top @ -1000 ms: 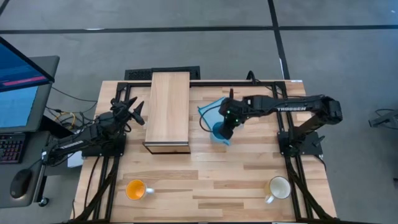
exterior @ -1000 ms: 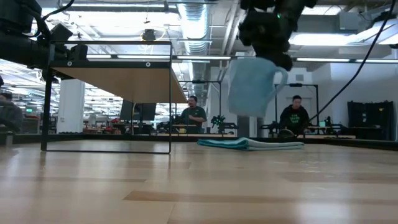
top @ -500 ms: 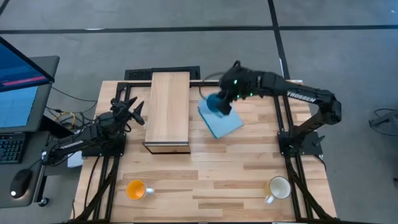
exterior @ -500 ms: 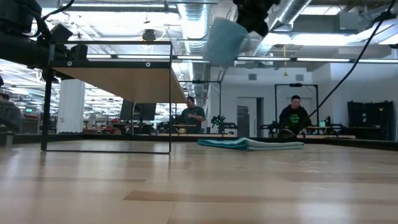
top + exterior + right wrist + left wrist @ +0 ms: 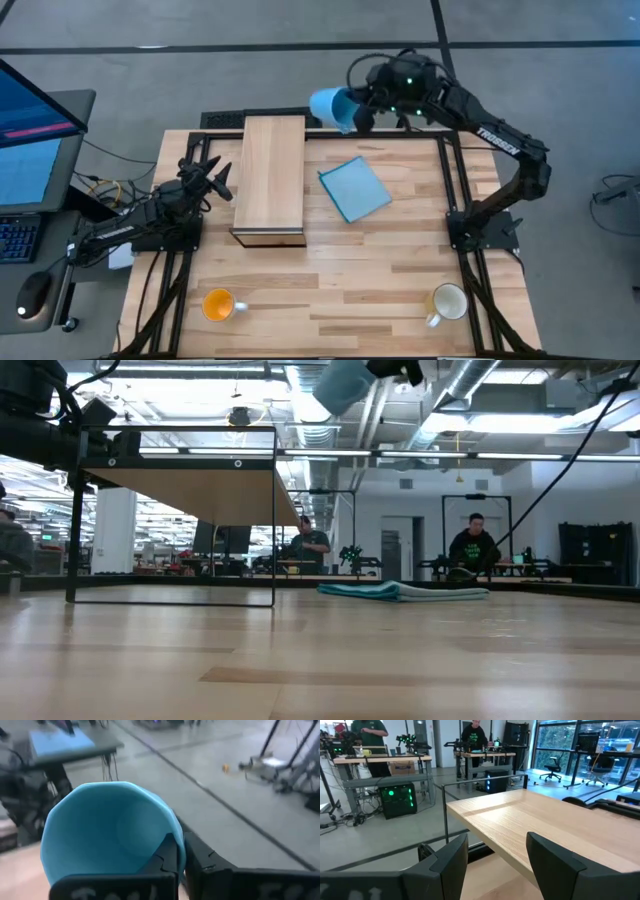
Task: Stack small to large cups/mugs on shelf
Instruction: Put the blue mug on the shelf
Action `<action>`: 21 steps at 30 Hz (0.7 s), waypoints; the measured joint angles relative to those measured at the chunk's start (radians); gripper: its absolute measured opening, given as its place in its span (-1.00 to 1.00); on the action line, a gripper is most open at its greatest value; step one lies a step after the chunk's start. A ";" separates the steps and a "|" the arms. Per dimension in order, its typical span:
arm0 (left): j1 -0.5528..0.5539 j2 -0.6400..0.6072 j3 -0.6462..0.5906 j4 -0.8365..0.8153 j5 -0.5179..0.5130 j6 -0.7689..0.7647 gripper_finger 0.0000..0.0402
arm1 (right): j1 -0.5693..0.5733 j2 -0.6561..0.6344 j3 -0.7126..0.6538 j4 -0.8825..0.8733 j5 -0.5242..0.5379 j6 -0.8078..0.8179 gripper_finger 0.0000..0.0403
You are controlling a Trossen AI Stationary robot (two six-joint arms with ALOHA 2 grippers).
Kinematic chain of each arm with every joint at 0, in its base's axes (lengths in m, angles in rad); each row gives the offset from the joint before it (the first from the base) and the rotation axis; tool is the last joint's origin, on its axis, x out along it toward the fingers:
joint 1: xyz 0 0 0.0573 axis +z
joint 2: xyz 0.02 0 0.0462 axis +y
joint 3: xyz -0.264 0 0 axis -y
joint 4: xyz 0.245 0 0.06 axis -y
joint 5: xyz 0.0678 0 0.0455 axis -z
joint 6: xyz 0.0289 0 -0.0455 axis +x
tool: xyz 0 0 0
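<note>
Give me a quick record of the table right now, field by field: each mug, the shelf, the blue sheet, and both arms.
light-blue mug: held in the air past the table's far edge, tipped on its side, right of the shelf's far end
right gripper: jaws shut on the mug's rim
orange mug: upright, near left of table
cream mug: upright, near right of table
shelf: on the table's far left half, nothing on top
blue sheet: flat, right of shelf
left gripper: open, waiting left of shelf
</note>
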 joint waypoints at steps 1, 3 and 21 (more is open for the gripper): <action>0.000 0.000 0.000 0.000 0.000 0.000 -0.03 | -0.004 0.000 0.000 0.019 -0.017 -0.008 -0.90; 0.000 0.000 0.000 0.000 0.000 -0.001 -0.03 | -0.004 0.006 0.000 0.059 -0.033 -0.013 -0.90; 0.000 0.000 0.000 0.000 0.000 -0.019 -0.03 | 0.037 0.469 0.420 -0.063 -0.198 -0.160 -0.90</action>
